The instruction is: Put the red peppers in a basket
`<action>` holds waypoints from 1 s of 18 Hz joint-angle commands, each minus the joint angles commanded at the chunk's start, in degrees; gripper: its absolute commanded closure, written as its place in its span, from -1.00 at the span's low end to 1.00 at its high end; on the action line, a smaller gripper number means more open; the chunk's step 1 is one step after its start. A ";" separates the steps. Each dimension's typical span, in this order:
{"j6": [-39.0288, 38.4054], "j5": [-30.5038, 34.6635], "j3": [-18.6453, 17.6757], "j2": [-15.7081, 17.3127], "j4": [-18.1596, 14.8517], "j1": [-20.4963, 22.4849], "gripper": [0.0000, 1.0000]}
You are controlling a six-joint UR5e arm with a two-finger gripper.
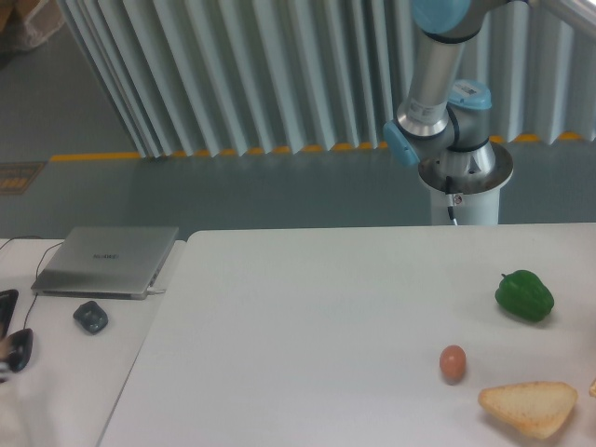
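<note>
Nearest on the table (307, 307) lies a slice of bread (528, 408), with a brown egg (453, 361) just beside it to the left. Farther back, near the right edge, sits a green pepper (524, 295). Off to the left are a closed laptop (107, 261) and a dark mouse (90, 317). Behind the table stands my arm (438, 84) on its base. My jaws are out of view, so I cannot tell their state; the red pepper is not visible either
</note>
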 joint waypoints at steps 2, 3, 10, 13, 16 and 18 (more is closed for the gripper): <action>3.97 0.35 -0.35 -0.44 0.00 1.50 1.00; 6.42 1.74 -0.53 -0.79 0.26 1.94 1.00; 10.05 8.79 -2.29 -1.67 1.76 1.33 -0.70; 10.31 8.96 -1.50 -1.58 1.67 0.81 -1.00; 11.97 8.44 -0.88 -1.23 0.88 1.07 -1.00; 12.24 8.00 -0.79 -0.45 -0.17 0.81 -1.00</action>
